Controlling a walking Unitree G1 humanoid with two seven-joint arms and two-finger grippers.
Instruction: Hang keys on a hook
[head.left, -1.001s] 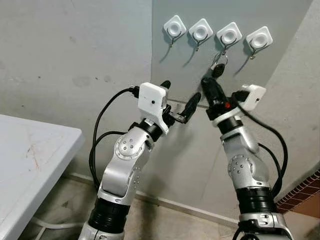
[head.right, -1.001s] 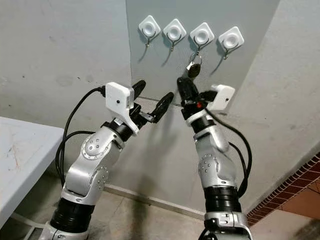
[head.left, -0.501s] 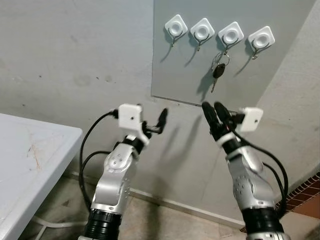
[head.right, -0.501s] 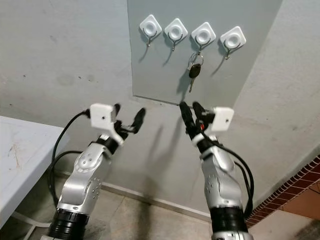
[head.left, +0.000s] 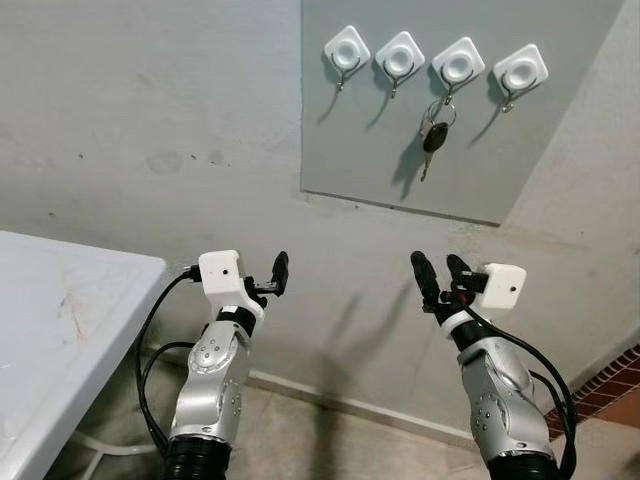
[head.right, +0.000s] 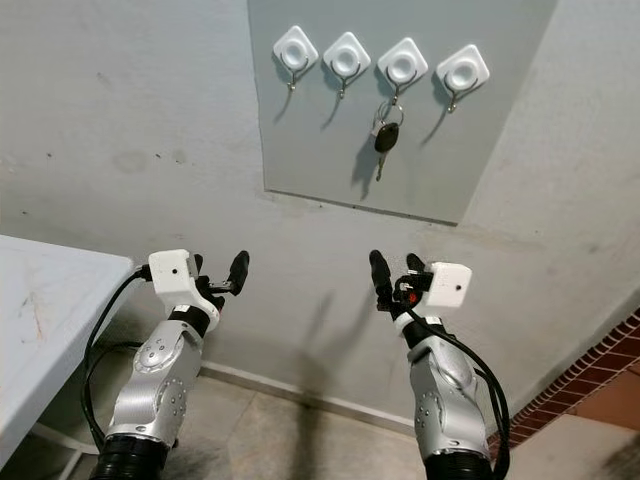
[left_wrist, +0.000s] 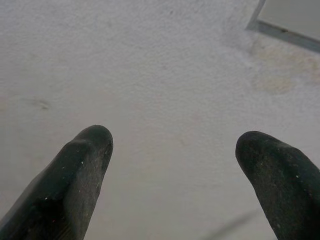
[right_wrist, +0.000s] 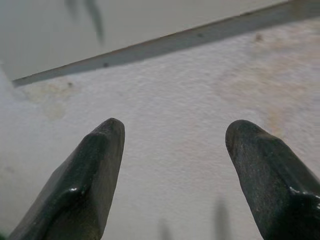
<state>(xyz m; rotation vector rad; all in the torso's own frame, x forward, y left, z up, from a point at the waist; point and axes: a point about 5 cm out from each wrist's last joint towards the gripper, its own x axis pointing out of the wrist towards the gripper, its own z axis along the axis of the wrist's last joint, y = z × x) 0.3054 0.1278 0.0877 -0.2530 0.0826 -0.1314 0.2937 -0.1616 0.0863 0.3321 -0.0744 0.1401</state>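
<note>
Two arms, one wall, one table, one board, four hooks, one set of keys: that is my count from the head camera.

Wall (head.left: 150, 120): grey plaster, rough, stained in patches, taking up most of what I see ahead.

Table (head.left: 50, 330): white top, on my robot's left, its corner near the left arm.

Board (head.left: 470, 170): flat grey panel fixed to the wall, above both arms.

Left arm (head.left: 210, 390): silver, raised, with black cables looping off it. Left gripper (left_wrist: 172, 155) faces bare plaster below the board's lower corner; I read its two black fingers (left_wrist: 75, 175) as spread wide, nothing between them.

Right arm (head.left: 500, 400): silver, raised beside the left one. Right gripper (right_wrist: 172, 150) faces the plaster just under the board's lower edge; its fingers (right_wrist: 85, 175) stand apart too, holding nothing.

Hooks (head.left: 400, 58): four white diamond-shaped mounts in a row along the top of the board, each with a small metal hook below.

Keys (head.left: 433, 135): a ring with a dark-headed key, hanging from the third hook counted from my robot's left, blade pointing down against the board. Both grippers sit well below it and well apart from it.
</note>
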